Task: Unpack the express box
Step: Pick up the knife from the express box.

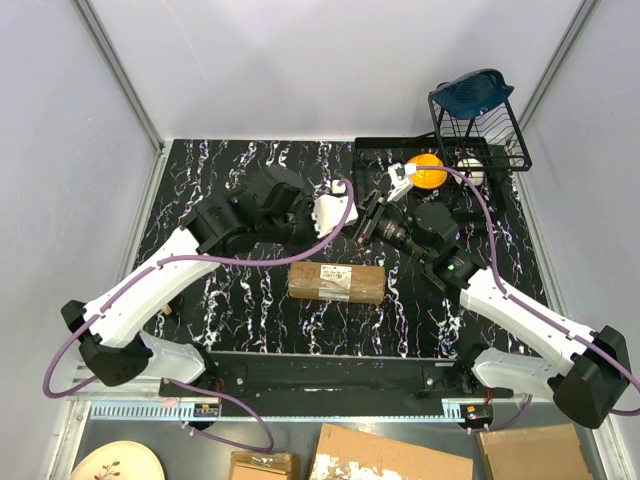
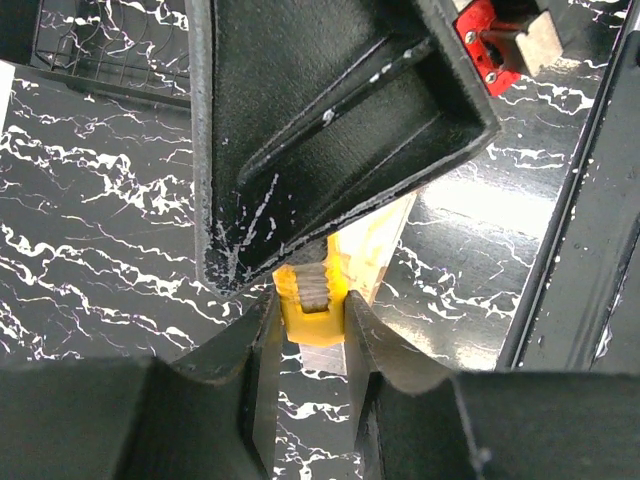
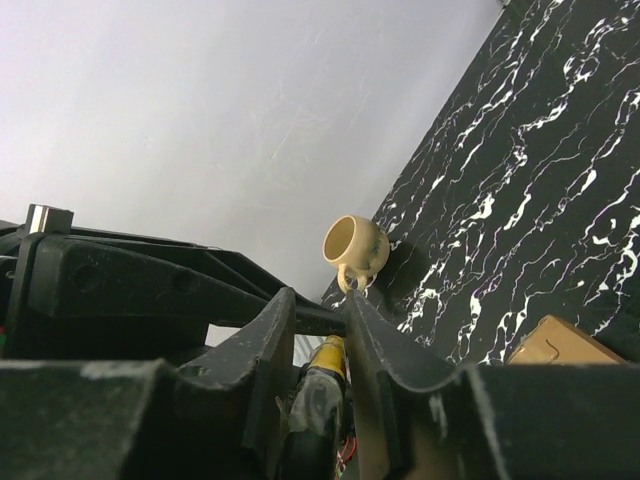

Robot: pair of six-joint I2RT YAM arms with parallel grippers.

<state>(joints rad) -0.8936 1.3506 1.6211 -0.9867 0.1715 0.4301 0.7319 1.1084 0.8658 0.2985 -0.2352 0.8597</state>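
The express box (image 1: 337,282), a small brown carton with tape and a label, lies flat at the table's middle front; one of its corners (image 3: 560,345) shows in the right wrist view. Just behind it both grippers meet above the table. My left gripper (image 2: 312,320) is shut on the yellow end of the utility knife (image 2: 312,300). My right gripper (image 3: 320,320) is shut on the knife's yellow-and-black body (image 3: 328,365). From above, the left gripper (image 1: 350,218) and right gripper (image 1: 370,222) stand tip to tip, hiding the knife.
A black wire rack (image 1: 480,120) holding a blue item stands at the back right, with an orange object (image 1: 428,170) and a black tray (image 1: 380,150) beside it. A small tan cup (image 3: 355,250) sits by the wall. Torn cardboard pieces (image 1: 390,455) lie below the table's front edge.
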